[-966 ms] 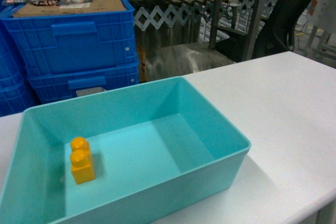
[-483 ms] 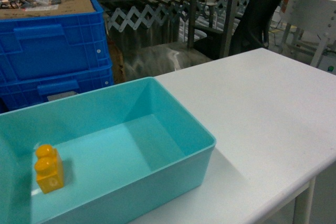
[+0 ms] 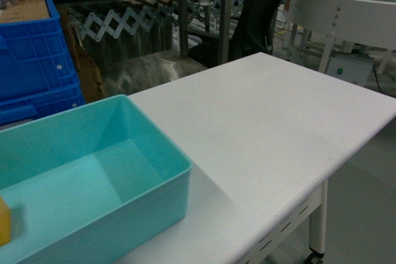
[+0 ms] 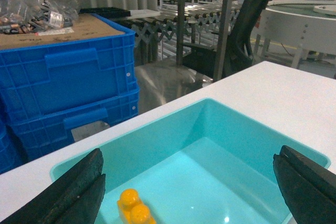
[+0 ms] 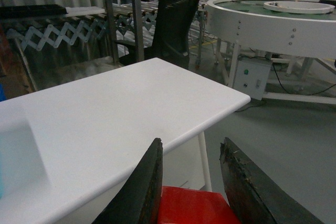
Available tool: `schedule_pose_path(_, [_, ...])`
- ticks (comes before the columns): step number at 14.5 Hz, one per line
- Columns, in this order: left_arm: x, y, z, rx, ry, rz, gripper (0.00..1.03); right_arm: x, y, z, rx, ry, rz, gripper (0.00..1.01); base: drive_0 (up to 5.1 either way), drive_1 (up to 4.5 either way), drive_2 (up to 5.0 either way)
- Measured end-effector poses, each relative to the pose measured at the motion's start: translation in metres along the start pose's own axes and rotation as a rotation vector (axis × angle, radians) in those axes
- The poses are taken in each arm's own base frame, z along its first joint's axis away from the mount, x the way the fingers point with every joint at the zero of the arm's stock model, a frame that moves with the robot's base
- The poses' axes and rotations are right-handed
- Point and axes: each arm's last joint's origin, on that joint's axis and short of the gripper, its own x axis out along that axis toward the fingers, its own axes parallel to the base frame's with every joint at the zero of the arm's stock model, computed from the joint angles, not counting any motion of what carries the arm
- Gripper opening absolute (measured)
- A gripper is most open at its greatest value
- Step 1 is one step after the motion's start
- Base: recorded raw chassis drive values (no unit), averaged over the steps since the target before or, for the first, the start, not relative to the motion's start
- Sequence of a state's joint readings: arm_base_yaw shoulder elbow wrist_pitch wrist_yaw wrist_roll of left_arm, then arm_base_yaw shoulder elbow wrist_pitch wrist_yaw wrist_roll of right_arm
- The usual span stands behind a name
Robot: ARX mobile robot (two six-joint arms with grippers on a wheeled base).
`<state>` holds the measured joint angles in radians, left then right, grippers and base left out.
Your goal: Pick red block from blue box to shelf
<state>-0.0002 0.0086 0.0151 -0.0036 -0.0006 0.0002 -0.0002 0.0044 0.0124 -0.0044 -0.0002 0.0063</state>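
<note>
The red block (image 5: 194, 205) sits between the fingers of my right gripper (image 5: 191, 142), which is shut on it and held past the front edge of the white table (image 5: 105, 108). My left gripper (image 4: 190, 153) hangs open over the blue box (image 4: 157, 135), with nothing between its jaws. In the head view the blue box (image 3: 124, 214) lies at the lower left and neither gripper shows. The shelf's steel uprights (image 3: 226, 4) stand behind the table; the shelf (image 5: 137, 19) also shows in the right wrist view.
An orange-yellow two-stud brick (image 4: 134, 211) stands in the box. Dark blue crates (image 4: 68, 77) are stacked behind it. A black chair (image 3: 260, 10) and a round white machine (image 3: 346, 10) stand beyond the table's right end (image 3: 346, 153).
The head view has swung right: box, yellow brick and blue crates slid towards the left edge, and the table's right end and the round white machine came into view.
</note>
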Motion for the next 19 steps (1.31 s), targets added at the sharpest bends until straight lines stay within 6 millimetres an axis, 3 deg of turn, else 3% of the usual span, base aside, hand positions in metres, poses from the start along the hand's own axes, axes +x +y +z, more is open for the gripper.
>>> schedule_pose_path(19, [0.0000, 0.0000, 0.0000, 0.000, 0.000, 0.000, 0.98, 0.0000, 0.0000, 0.0000, 0.000, 0.000, 0.000, 0.28, -1.5, -1.47, -1.5])
